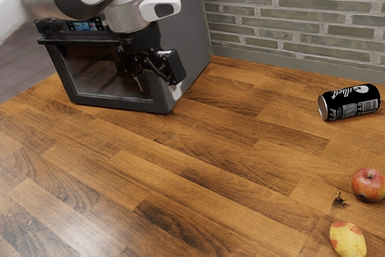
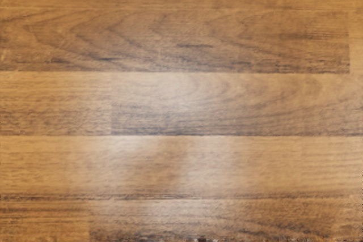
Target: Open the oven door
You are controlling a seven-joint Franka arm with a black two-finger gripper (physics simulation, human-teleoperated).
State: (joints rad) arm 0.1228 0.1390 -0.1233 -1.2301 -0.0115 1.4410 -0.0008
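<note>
standing shut behind the claw (image 1: 158, 88), oven door (image 1: 89, 69)

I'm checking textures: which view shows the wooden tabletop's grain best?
The wrist view: it shows the tabletop close up, grain and seams large. The exterior view shows a wider stretch at a slant, grain smaller, with the oven and a can on it.
</note>
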